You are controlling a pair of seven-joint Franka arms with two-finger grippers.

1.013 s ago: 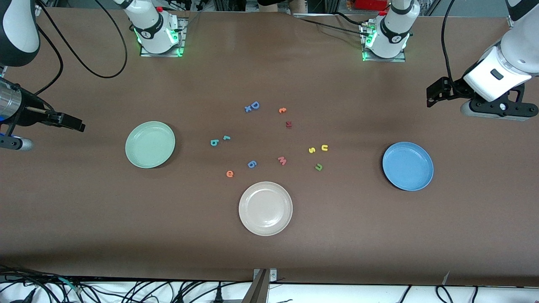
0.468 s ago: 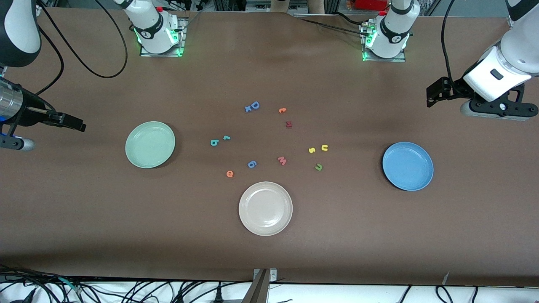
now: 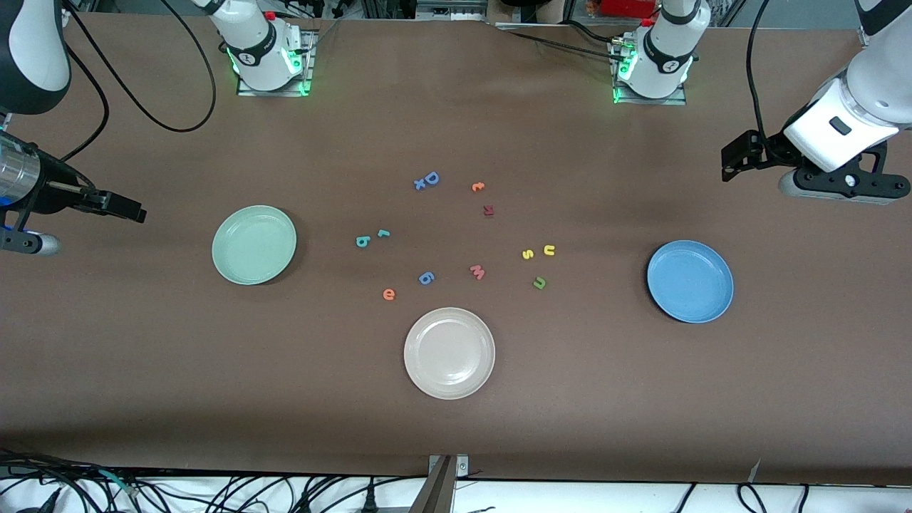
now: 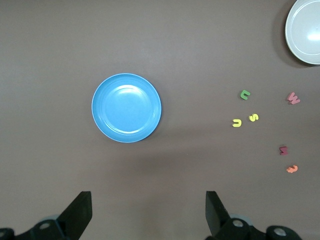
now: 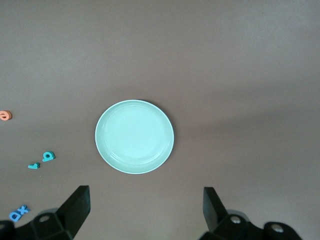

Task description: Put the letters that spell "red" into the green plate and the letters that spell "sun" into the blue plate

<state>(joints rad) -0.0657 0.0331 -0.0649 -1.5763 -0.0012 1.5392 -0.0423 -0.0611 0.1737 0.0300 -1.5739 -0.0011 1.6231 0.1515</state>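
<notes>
The green plate (image 3: 254, 244) (image 5: 134, 136) lies toward the right arm's end, the blue plate (image 3: 690, 281) (image 4: 126, 107) toward the left arm's end. Between them lie the teal "b" (image 3: 363, 241), teal "r" (image 3: 383, 233) and orange "e" (image 3: 388, 293), and closer to the blue plate the yellow "s" (image 3: 528, 254), yellow "u" (image 3: 549, 250) and olive "n" (image 3: 539, 283). My left gripper (image 3: 844, 187) (image 4: 148, 205) hangs open and empty over bare table beside the blue plate. My right gripper (image 3: 25, 244) (image 5: 146, 202) hangs open and empty beside the green plate.
A cream-white plate (image 3: 449, 353) sits nearer the front camera than the letters. Other loose letters: a blue "6" (image 3: 426, 278), a pink "w" (image 3: 477, 271), a blue "D" (image 3: 428, 180), an orange letter (image 3: 477, 187) and a dark red one (image 3: 488, 210).
</notes>
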